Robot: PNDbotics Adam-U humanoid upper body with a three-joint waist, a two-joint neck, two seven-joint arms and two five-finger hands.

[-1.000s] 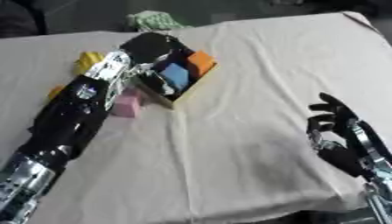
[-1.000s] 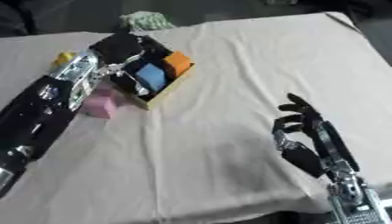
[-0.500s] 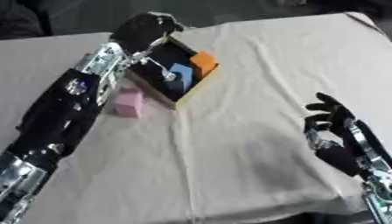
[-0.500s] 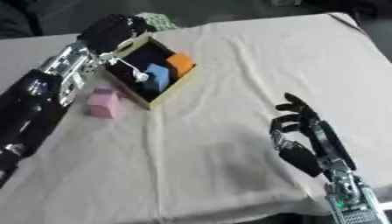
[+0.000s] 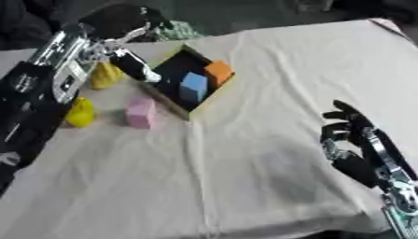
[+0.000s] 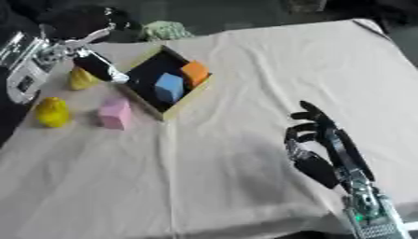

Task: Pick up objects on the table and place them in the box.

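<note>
An open box [image 5: 171, 100] with a dark inside sits at the back left of the table. A blue block [image 5: 193, 87] and an orange block [image 5: 218, 72] lie in it. A pink block [image 5: 140, 112] lies on the cloth just left of the box. Two yellow objects rest farther left, one [image 5: 79, 112] nearer me and one [image 5: 106, 75] behind it. My left hand [image 5: 118, 22] hovers open above the box's far left corner, holding nothing, with its dark thumb [image 5: 134, 65] by the box's left wall. My right hand [image 5: 349, 136] hovers open at the lower right, fingers up.
A pale green crumpled thing [image 5: 176, 32] lies behind the box near the far edge. The beige cloth [image 5: 269, 116] covers the whole table and has folds. The table's front edge runs along the bottom, its right edge past my right hand.
My left hand has risen from over the box and drawn back to the far left, uncovering the blocks inside and the yellow objects. The right hand has stayed put.
</note>
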